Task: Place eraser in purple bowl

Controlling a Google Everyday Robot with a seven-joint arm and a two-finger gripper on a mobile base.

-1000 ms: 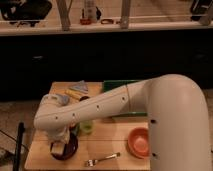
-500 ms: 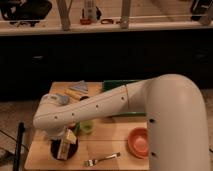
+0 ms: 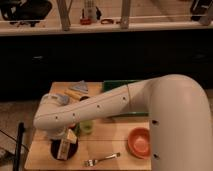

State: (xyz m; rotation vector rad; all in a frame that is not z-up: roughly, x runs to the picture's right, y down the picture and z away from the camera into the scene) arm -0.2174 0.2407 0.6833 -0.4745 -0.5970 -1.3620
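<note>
The purple bowl (image 3: 53, 148), almost black, sits at the table's front left corner. A pale cream-tan eraser (image 3: 63, 149) stands tilted inside it. My gripper (image 3: 67, 139) hangs at the end of the big white arm, directly over the bowl and just above the eraser. Its fingers look spread, and I see no grip on the block. The arm hides the bowl's far rim.
A small green cup (image 3: 86, 127) stands just right of the bowl, under the arm. An orange bowl (image 3: 140, 141) and a fork (image 3: 102, 159) lie at the front right. A green tray (image 3: 120, 84), a yellow block (image 3: 75, 94) and bluish items sit at the back of the wooden table (image 3: 107, 142).
The gripper end has shifted slightly over the dark bowl, and more of the pale block now shows inside it. The rest of the arm has hardly moved.
</note>
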